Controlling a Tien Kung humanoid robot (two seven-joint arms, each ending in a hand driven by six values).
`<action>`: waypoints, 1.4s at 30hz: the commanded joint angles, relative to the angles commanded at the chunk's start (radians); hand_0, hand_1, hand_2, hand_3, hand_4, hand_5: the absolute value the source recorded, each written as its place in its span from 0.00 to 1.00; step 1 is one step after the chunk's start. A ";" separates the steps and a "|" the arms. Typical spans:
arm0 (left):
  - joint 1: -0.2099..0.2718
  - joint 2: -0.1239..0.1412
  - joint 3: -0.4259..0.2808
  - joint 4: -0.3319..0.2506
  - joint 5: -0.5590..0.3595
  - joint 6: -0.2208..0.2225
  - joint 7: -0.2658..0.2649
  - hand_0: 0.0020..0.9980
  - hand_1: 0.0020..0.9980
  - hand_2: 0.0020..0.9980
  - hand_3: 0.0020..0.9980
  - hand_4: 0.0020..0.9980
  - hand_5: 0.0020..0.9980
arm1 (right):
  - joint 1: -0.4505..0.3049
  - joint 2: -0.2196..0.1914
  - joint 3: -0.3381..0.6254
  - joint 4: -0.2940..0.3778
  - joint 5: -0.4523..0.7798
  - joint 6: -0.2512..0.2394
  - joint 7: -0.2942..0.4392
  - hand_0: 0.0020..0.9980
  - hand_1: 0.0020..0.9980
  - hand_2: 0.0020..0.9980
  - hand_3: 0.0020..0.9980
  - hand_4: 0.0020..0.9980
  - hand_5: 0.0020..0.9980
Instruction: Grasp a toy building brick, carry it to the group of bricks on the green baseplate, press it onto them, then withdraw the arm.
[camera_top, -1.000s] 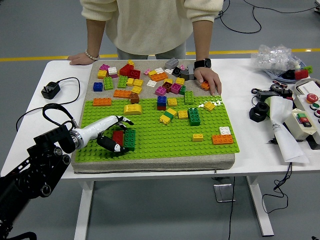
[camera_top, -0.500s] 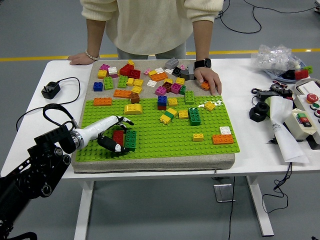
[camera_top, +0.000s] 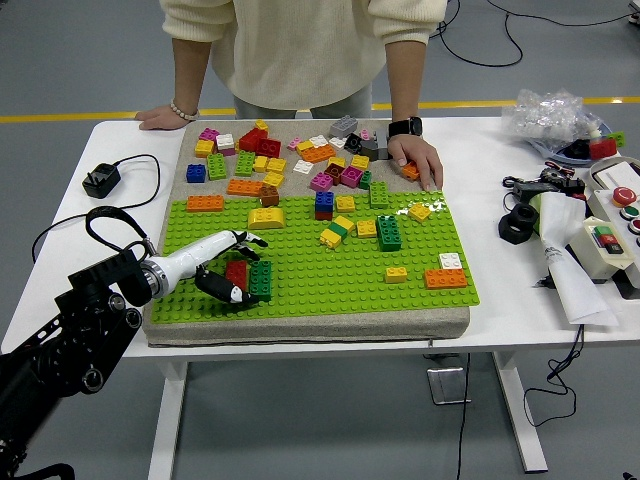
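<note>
The robot's left arm comes in low from the left side and reaches out flat over the green baseplate (camera_top: 330, 275). Its left hand (camera_top: 222, 270) lies sideways near the front left corner of the plate. The hand is open around a red brick (camera_top: 237, 272), with the fingers on the far side and the dark thumb on the near side of it. The red brick sits inside the hand, right on the baseplate. A dark green brick (camera_top: 260, 279) stands just past the fingertips, touching the red one.

Farther from the hand, more bricks sit on the plate, like a yellow and green stack (camera_top: 337, 232) and an orange brick (camera_top: 445, 278). Beyond the plate lies a pile of loose bricks (camera_top: 290, 160).

A person stands at the far side of the white surface (camera_top: 500, 290). One of the person's hands (camera_top: 416, 160) rests on the loose bricks, and the other hand (camera_top: 165, 117) rests flat on the surface.
</note>
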 joint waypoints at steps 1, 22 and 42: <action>0.001 0.000 -0.001 -0.002 -0.001 -0.001 0.000 1.00 0.83 0.75 0.87 1.00 0.17 | 0.000 0.000 0.000 0.000 0.000 0.000 0.000 0.79 0.70 0.75 0.71 0.91 0.55; 0.014 0.001 -0.012 -0.049 -0.040 -0.019 -0.016 1.00 0.86 0.81 0.92 1.00 0.18 | 0.000 0.002 -0.006 0.000 -0.002 0.002 -0.003 0.79 0.70 0.75 0.71 0.91 0.55; 0.044 0.007 0.052 -0.131 0.070 0.191 -0.078 1.00 0.99 0.98 0.99 1.00 0.19 | 0.001 0.004 -0.011 0.000 -0.003 0.009 -0.017 0.79 0.70 0.75 0.71 0.91 0.55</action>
